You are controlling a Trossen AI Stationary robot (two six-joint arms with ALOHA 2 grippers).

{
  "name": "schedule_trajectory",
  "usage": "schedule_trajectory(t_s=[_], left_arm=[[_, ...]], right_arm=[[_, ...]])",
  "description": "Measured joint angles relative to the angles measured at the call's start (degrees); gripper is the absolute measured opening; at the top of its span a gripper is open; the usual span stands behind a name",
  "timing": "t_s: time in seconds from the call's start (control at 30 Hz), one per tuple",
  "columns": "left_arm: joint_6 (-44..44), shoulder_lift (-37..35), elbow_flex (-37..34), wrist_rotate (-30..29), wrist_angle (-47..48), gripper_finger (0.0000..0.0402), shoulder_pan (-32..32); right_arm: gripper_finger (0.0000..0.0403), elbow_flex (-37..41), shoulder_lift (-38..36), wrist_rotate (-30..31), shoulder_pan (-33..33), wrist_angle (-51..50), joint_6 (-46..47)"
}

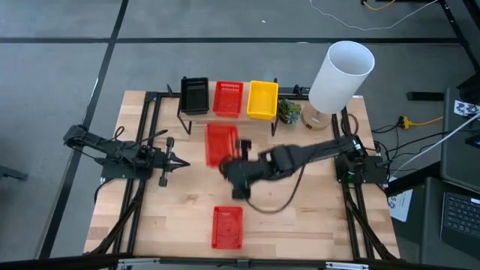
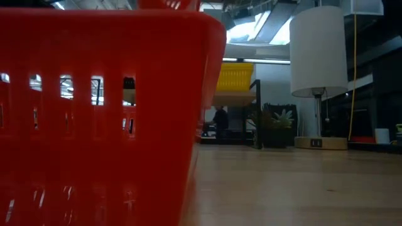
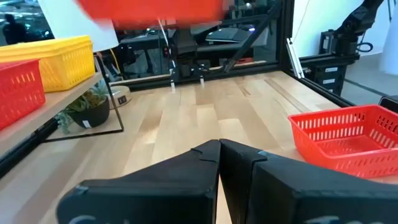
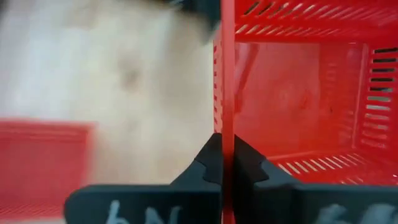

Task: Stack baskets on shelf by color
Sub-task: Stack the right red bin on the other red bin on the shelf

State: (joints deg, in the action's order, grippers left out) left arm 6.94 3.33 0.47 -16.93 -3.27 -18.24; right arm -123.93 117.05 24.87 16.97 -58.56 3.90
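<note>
On the shelf (image 1: 169, 96) at the far side stand a black basket (image 1: 195, 95), a red basket (image 1: 229, 98) and a yellow basket (image 1: 262, 100), side by side. My right gripper (image 1: 231, 160) is shut on a second red basket (image 1: 219, 142) in front of the shelf. That basket shows as a red band in the left wrist view (image 3: 155, 9). A third red basket (image 1: 227, 226) rests on its floor on the table near the front edge. My left gripper (image 1: 182, 161) is shut and empty at the table's left. My right gripper pinches one side wall of the red basket at its rim (image 4: 227, 118), one finger inside the basket and one outside. The fingers (image 4: 249, 168) come from above, pointing down. The basket is lifted clear of the table and about level, its open side up.
A white-shaded lamp (image 1: 339, 75) and a small potted plant (image 1: 289, 111) stand at the far right beside the shelf. A cable (image 1: 277, 202) loops over the table under the right arm. The front red basket fills the left of the low view (image 2: 94, 125).
</note>
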Motion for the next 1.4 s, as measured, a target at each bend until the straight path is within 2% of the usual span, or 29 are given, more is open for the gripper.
schedule_trajectory(t_s=[0.13, 0.27, 0.37, 0.53, 0.6, 0.67, 0.97, 1.13, 1.4], left_arm=[[-0.5, 0.0, 0.0, 0.0, 0.0, 0.0002, 0.0], [-0.5, 0.0, 0.0, 0.0, 0.0, 0.0002, 0.0], [-0.8, 0.0, 0.0, 0.0, 0.0, 0.0002, 0.0], [-0.8, 0.0, 0.0, 0.0, 0.0, 0.0002, 0.0], [-0.8, 0.0, 0.0, 0.0, 0.1, 0.0002, 0.0], [-0.8, 0.0, 0.0, 0.0, 0.1, 0.0002, 0.0], [-0.8, 0.0, 0.0, -0.1, 0.1, 0.0002, 0.0], [-0.8, 0.0, 0.0, -0.2, 0.1, 0.0002, 0.0], [-0.5, 0.0, 0.0, -0.3, 0.1, 0.0002, 0.0]], right_arm=[[0.0001, -5.7, 0.0, 2.2, -5.1, -0.7, -6.1], [0.0001, -6.6, -0.1, 1.5, -12.0, -0.9, -8.8], [0.0000, -4.7, 0.0, -2.4, -17.7, -1.2, -9.2], [0.0000, -2.3, 0.0, -4.7, -24.0, -0.7, -10.4], [0.0000, -2.3, 0.0, -8.9, -25.7, -0.4, -10.5], [0.0000, -2.3, 0.0, -11.8, -26.9, 0.3, -11.1], [0.0000, -2.3, 0.9, -15.6, -30.2, 1.7, -13.2], [0.0000, -2.2, 3.5, -15.7, -30.2, 0.5, -13.7], [0.0000, -4.4, 3.6, -15.5, -30.5, -3.1, -14.9]])
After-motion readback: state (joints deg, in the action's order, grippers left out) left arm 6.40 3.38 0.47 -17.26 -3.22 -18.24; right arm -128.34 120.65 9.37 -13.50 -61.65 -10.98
